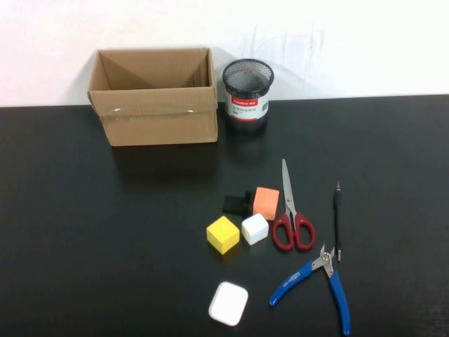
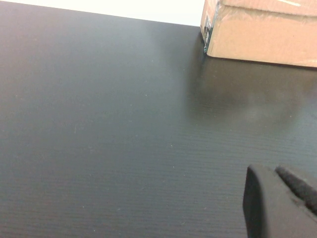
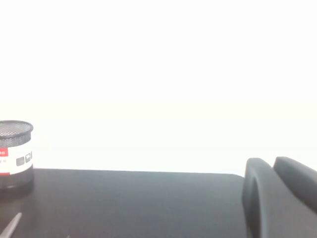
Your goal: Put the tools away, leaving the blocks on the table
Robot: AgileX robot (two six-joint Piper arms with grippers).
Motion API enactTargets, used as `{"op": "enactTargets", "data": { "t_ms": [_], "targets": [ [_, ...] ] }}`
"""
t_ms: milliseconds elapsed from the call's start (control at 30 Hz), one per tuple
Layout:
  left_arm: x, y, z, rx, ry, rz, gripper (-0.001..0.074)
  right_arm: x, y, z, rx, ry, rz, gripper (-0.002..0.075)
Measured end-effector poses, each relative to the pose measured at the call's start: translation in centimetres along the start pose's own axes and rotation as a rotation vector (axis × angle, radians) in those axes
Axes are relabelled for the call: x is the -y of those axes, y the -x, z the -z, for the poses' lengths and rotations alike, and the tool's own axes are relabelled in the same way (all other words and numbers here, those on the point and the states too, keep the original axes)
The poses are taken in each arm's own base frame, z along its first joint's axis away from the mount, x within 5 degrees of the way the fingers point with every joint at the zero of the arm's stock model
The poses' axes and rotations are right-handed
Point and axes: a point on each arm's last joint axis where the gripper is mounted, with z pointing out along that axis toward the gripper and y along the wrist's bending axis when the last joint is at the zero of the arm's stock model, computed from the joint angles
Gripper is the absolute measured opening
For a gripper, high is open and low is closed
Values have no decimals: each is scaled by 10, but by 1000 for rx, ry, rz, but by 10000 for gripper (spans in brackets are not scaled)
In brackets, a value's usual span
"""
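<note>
The scissors (image 1: 291, 210) lie flat on the desk (image 1: 105, 246), right of centre in the high view, red handles toward the lower edge and closed blades pointing up the frame. Just to their right, the thin black screwdriver (image 1: 337, 221) lies nearly parallel, its metal tip toward the top. Below both, near the bottom right of the frame, the blue-handled pliers (image 1: 319, 281) rest with their handles spread, their steel nose just beside the lower end of the screwdriver.

To the left of the scissors sits the cluster of blocks. The orange block (image 1: 266, 203) is just beside the scissor handles, the black block (image 1: 236, 204) touches its left side, the white cube (image 1: 255, 229) sits below them, and the yellow cube (image 1: 223, 234) is just left of the white one. A flat white rounded piece (image 1: 228, 303) lies apart, at the bottom centre.

At the back of the desk, upper left of centre, stands an open cardboard box (image 1: 156, 98); the black mesh pen cup (image 1: 248, 91) stands just to its right.

Neither arm shows in the high view. The left gripper (image 2: 287, 198) appears at the lower right of its wrist view, over bare desk near the box; it is closed and empty. The right gripper (image 3: 277, 198) sits high over the desk, fingers together, holding nothing.
</note>
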Motion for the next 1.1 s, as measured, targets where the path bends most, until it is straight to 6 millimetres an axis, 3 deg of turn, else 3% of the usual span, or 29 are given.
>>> {"op": "enactTargets", "data": {
  "t_ms": [300,467,633,833,967,1100],
  "targets": [
    [0,0,0,0,0,0,3,0,3,0,29,5,2,-11],
    [0,0,0,0,0,0,3,-4,23,3,250,44,-30,-11],
    [0,0,0,0,0,0,3,-5,51,15,585,91,-98,-11],
    [0,0,0,0,0,0,3,0,106,29,749,78,-177,-11],
    [0,0,0,0,0,0,3,3,148,41,719,72,-209,-11],
    [0,0,0,0,0,0,3,5,177,34,510,54,-282,-11]
  ]
}}
